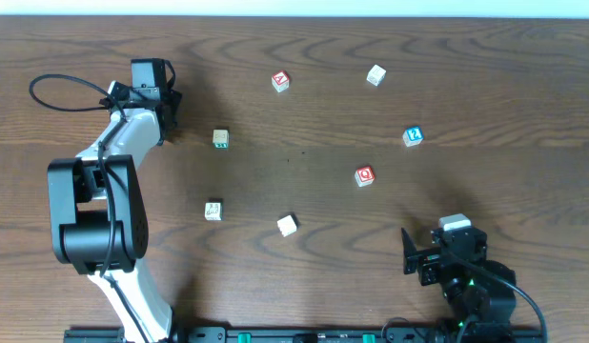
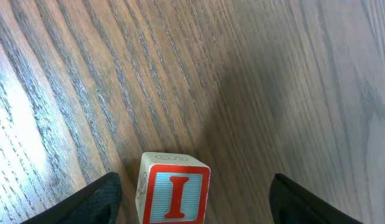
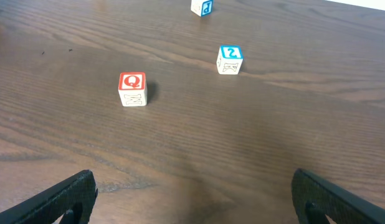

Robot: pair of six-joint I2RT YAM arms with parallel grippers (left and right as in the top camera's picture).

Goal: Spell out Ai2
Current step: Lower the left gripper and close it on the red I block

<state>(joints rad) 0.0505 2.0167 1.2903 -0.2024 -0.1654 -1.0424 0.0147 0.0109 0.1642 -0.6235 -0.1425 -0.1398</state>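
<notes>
The red I cube (image 2: 174, 190) stands on the table between the open fingers of my left gripper (image 2: 194, 182), nearer the left finger and touching neither. In the overhead view my left gripper (image 1: 170, 107) is at the far left, and I cannot pick out the I cube there. The red A cube (image 1: 281, 81) lies at the far middle. The blue 2 cube (image 1: 414, 136) lies to the right and also shows in the right wrist view (image 3: 230, 59). My right gripper (image 1: 418, 255) (image 3: 192, 186) is open and empty at the near right.
The red Q cube (image 1: 364, 176) (image 3: 133, 88) lies ahead of my right gripper. A green-marked pale cube (image 1: 220, 139) sits right of my left gripper. Other pale cubes lie at the far right (image 1: 375, 75) and near the middle (image 1: 213, 211) (image 1: 288, 225).
</notes>
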